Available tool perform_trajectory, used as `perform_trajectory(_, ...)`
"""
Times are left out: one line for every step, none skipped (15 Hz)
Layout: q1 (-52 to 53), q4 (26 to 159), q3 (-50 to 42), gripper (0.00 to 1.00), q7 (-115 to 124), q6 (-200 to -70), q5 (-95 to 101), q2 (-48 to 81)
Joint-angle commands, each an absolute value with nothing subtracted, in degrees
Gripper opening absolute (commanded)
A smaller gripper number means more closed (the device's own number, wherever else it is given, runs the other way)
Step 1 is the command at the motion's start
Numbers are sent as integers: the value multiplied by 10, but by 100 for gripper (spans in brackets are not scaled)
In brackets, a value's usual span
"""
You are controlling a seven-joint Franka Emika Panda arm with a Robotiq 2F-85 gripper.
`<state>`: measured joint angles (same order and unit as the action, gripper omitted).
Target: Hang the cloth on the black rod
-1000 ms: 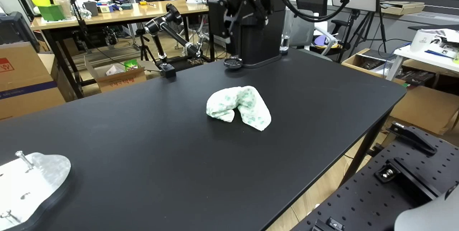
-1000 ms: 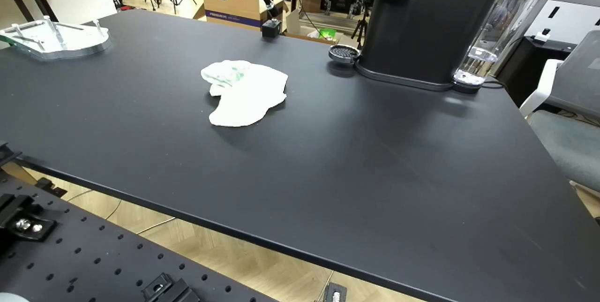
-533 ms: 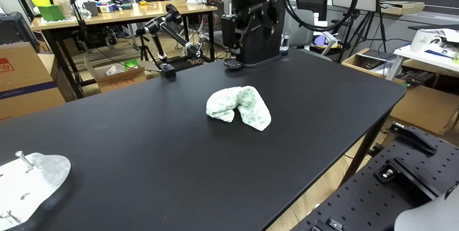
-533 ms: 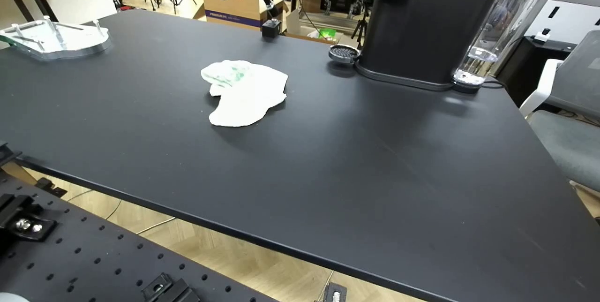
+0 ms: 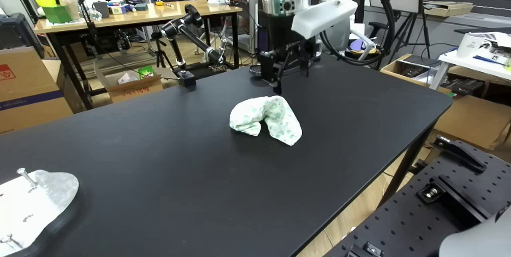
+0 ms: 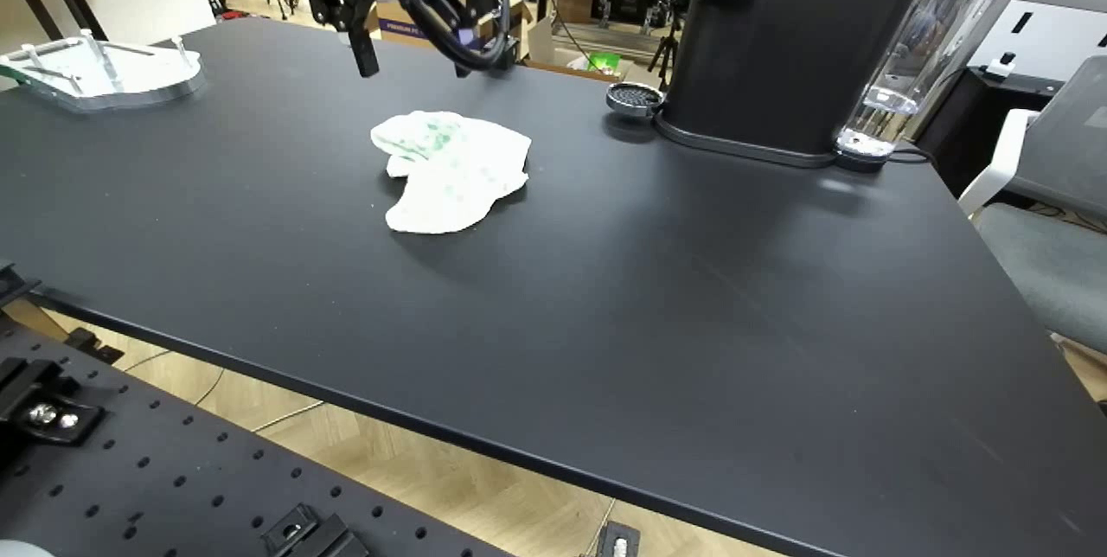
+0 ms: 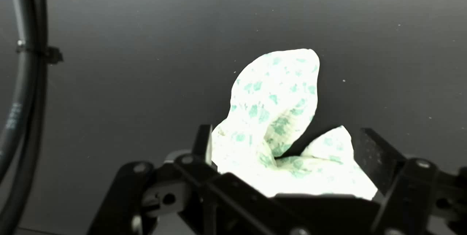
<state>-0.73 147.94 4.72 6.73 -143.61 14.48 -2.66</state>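
Note:
The white cloth with green print [image 5: 281,119] lies crumpled on the black table in both exterior views [image 6: 467,172]. In the wrist view the cloth [image 7: 271,92] fills the middle, between and beyond the fingers. My gripper [image 5: 292,82] hangs above the table over the far side of the cloth, pointing down. It also shows in an exterior view [image 6: 415,69] and the wrist view [image 7: 287,138]. Its fingers are wide apart with nothing held. A black jointed rod [image 5: 196,40] stands on a block at the table's far edge; it is mostly hidden behind my gripper in an exterior view.
A tall black machine [image 6: 778,64] with a round tray [image 6: 634,99] and a clear cylinder [image 6: 895,81] stands on the table's far side. A metal plate with upright pegs [image 5: 60,193] lies at one end. A perforated black board [image 6: 199,470] lies beyond the near edge.
My gripper has come down and closer to the cloth, entering view in one exterior view with its fingers apart. The cloth has not moved.

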Motion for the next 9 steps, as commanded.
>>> perform_trajectory(-5,1463,28,100,83,-1491,172,43)
perform_trajectory(-2,1460,22,100,90,-1510,181,58)
perform_trajectory(1,1456,15,100,95,-1525,192,72)
perform_trajectory(4,1452,8,100,99,-1538,203,87)
perform_trajectory(8,1446,0,100,103,-1548,213,99)
perform_trajectory(14,1439,-10,100,111,-1555,227,111)
perform_trajectory(18,1433,-19,87,114,-1562,233,120)
perform_trajectory(23,1427,-27,73,116,-1569,238,128)
perform_trajectory(27,1422,-34,67,116,-1574,241,135)
